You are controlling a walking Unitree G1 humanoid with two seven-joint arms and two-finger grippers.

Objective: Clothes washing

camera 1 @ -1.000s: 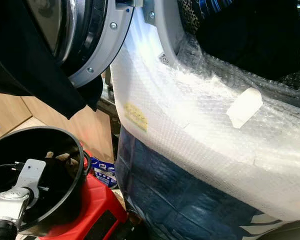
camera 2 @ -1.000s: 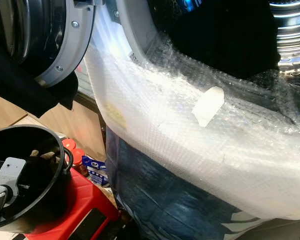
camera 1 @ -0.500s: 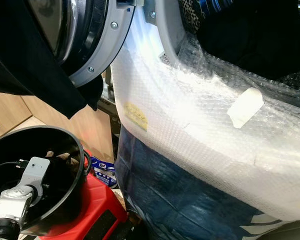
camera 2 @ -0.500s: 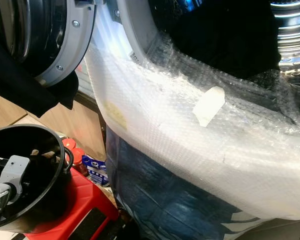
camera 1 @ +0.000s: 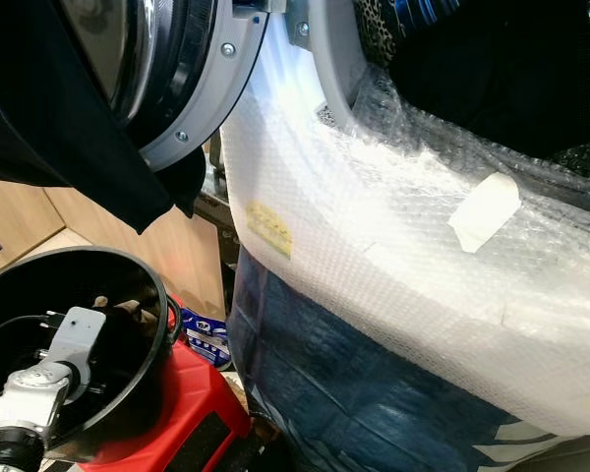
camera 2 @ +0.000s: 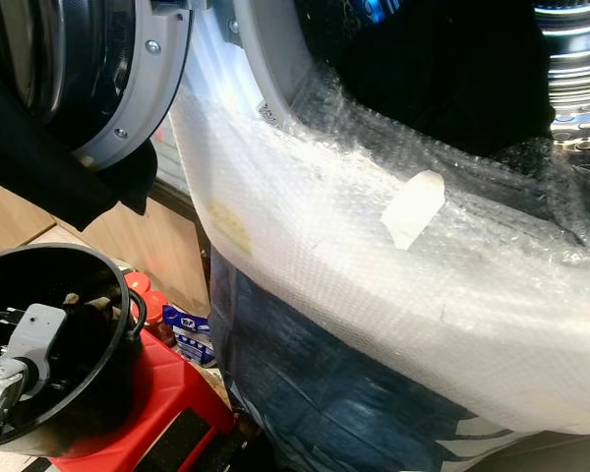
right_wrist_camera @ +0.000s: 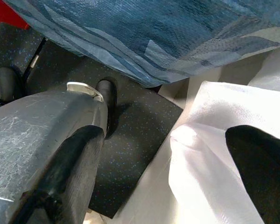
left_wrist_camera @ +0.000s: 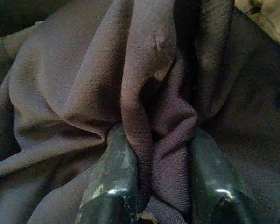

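The left gripper (left_wrist_camera: 161, 186) pinches a fold of dark garment (left_wrist_camera: 84, 93) between its fingers, down inside the black basket (camera 1: 152, 285). Right of the basket's rim, the bubble-wrapped washer front (camera 1: 393, 256) crowds close. The right gripper (right_wrist_camera: 177, 186) hangs spread wide near the floor.

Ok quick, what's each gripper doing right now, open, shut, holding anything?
Left gripper: shut on the dark garment, a fold pinched between its fingers.
Right gripper: open, holding nothing, hanging low over the white cloth.
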